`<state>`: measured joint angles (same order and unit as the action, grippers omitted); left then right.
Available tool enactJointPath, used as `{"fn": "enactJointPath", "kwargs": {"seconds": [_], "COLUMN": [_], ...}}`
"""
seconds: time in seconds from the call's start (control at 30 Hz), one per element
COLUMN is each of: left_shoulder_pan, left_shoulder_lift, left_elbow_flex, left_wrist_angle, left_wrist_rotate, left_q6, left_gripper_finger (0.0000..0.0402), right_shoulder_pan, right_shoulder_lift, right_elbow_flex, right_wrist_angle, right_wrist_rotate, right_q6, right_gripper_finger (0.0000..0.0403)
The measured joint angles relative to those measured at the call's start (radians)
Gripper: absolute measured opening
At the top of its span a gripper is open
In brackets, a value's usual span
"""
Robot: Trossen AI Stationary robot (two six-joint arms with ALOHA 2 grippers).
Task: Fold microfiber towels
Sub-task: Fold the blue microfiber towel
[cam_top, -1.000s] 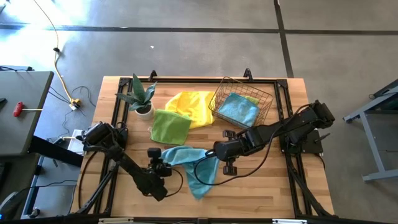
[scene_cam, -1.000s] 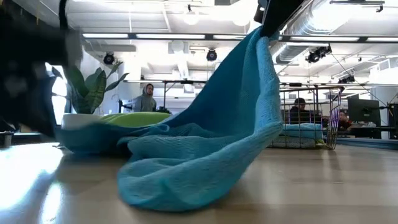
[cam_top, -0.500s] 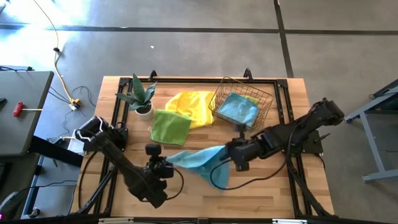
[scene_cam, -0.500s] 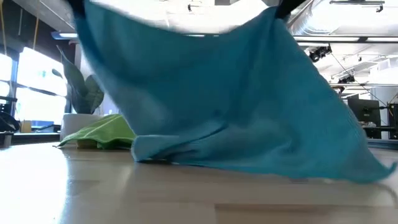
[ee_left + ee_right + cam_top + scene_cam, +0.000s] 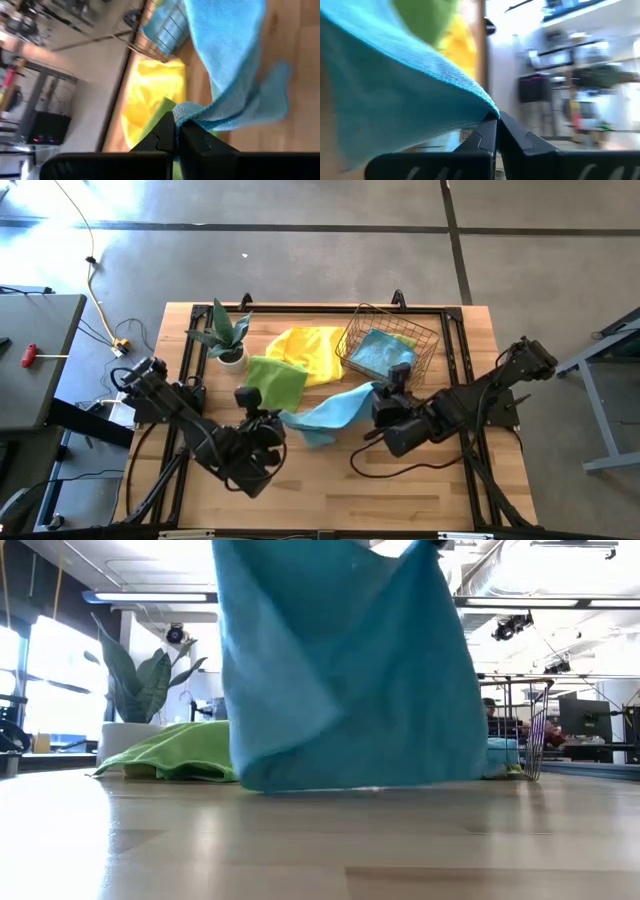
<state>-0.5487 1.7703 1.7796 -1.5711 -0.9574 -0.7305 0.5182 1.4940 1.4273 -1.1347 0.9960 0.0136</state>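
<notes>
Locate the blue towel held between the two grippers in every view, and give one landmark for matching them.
High view: blue towel at table centre.
Low view: hanging, filling the upper middle.
Left wrist view: draped from the upper right.
Right wrist view: across the left half.
Shared landmark: green towel.

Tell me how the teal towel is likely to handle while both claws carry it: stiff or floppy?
Probably very floppy: the teal towel sags and drapes between the left claw and the right claw, each pinching an edge. Likely light, since thin pinches hold it up. Its hanging edge would probably drag over the table.
</notes>
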Motion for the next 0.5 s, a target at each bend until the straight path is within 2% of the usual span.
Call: {"fn": "enactJointPath", "kwargs": {"seconds": [0.17, 0.23, 0.3, 0.43, 0.47, 0.5], "left_shoulder_pan": [0.043, 0.062, 0.070, 0.065, 0.060, 0.055], "left_shoulder_lift": [-0.021, -0.027, -0.023, -0.023, -0.020, -0.017], "left_elbow_flex": [0.003, 0.004, 0.003, 0.002, 0.001, 0.001], "left_wrist_angle": [0.000, -0.001, 0.001, 0.029, 0.045, 0.054], "left_wrist_rotate": [-0.053, -0.043, 0.037, 0.295, 0.340, 0.363], "left_q6": [0.082, 0.083, 0.051, 0.009, 0.032, 0.066], "left_gripper_finger": [0.0000, 0.0000, 0.0000, 0.0000, 0.0000, 0.0000], "right_shoulder_pan": [-0.006, -0.008, -0.009, -0.007, -0.007, -0.007], "right_shoulder_lift": [0.000, -0.001, -0.007, -0.009, -0.009, -0.009], "right_elbow_flex": [0.000, 0.000, 0.000, 0.000, 0.000, 0.000], "right_wrist_angle": [0.001, 0.001, 0.009, 0.016, 0.015, 0.012], "right_wrist_rotate": [0.223, 0.209, 0.070, -0.440, -0.535, -0.583], "right_q6": [-0.048, -0.028, 0.029, 0.219, 0.241, 0.243], "right_gripper_finger": [0.0000, 0.0000, 0.0000, 0.0000, 0.0000, 0.0000]}}
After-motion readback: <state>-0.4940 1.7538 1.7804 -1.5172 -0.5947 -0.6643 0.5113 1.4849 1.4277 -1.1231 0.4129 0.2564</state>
